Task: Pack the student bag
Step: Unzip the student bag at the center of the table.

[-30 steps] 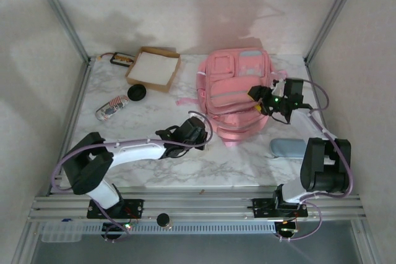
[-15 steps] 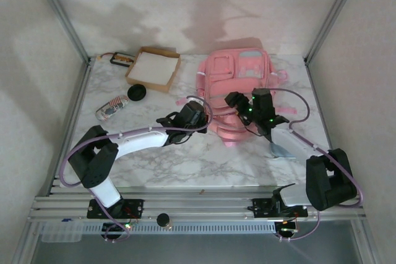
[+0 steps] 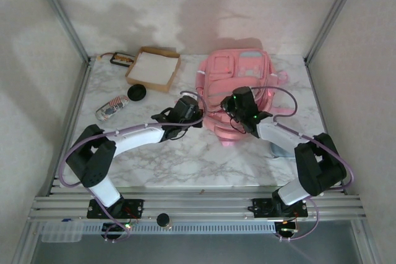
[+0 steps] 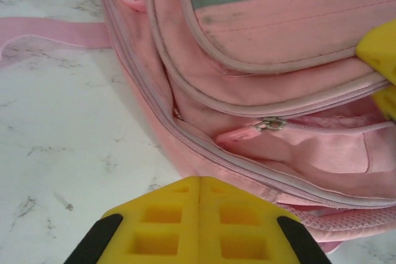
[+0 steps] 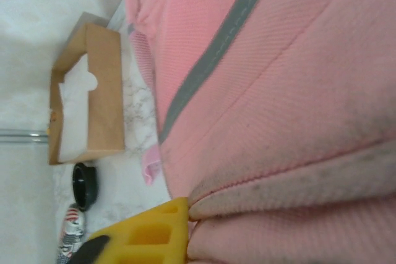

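Note:
The student bag (image 3: 240, 81), pink with grey trim, lies at the back right of the table. In the left wrist view a front pocket's zip gapes, with the metal zip pull (image 4: 270, 124) at the opening and the pink lining showing. My left gripper (image 3: 185, 110) is at the bag's left lower side, and its yellow fingers (image 4: 199, 183) are pressed shut on nothing, just short of the bag's edge. My right gripper (image 3: 239, 102) is over the bag's front. It is shut on a fold of the bag's fabric (image 5: 260, 196). One yellow finger (image 5: 148, 233) shows; the other is hidden behind the cloth.
A brown cardboard box (image 3: 153, 68) with a white inside stands at the back left. A black round object (image 3: 137, 93) and a striped item (image 3: 111, 107) lie in front of it. A grey-blue case (image 3: 279, 149) lies under my right arm. A pink strap (image 4: 49, 34) trails left.
My right gripper swung left from the bag's right side onto its front and closed on the fabric. My left gripper moved up and back toward the bag's left edge, staying shut.

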### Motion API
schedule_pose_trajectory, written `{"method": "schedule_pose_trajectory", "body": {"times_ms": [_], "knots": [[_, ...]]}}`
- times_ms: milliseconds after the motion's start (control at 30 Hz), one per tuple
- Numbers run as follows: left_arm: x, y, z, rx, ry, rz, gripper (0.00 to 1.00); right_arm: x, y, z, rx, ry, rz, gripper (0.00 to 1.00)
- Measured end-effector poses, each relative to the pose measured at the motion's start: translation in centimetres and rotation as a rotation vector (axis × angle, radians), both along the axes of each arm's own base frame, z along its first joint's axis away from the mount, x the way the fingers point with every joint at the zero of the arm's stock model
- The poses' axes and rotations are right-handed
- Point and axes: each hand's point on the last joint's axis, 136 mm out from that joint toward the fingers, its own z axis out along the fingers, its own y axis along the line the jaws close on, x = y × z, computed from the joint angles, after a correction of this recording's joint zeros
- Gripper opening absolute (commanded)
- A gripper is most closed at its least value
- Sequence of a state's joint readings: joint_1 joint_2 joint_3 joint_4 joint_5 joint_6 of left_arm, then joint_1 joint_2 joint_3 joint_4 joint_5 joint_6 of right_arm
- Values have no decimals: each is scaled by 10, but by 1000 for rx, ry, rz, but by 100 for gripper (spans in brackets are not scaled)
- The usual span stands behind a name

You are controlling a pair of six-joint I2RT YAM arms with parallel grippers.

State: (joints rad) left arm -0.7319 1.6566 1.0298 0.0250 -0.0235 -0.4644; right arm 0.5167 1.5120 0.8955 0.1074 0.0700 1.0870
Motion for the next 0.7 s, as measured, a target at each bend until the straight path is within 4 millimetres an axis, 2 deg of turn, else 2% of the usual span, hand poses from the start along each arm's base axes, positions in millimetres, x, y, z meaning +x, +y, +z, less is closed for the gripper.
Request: {"method": "schedule_pose_trajectory", "body": {"times_ms": [167, 333, 433, 700], "knots": [[-5, 8, 3, -31, 19, -34, 34, 5, 7, 18, 56, -12, 50, 0], [-18, -1, 16, -65, 12, -115, 43, 8, 5, 26, 143, 24, 97, 0], [-23, -6, 26, -66, -17, -166, 44, 7, 2, 32, 194, 42, 114, 0], [-26, -14, 31, -27, -81, -270, 49, 7, -8, 60, 280, 40, 151, 0]]}}
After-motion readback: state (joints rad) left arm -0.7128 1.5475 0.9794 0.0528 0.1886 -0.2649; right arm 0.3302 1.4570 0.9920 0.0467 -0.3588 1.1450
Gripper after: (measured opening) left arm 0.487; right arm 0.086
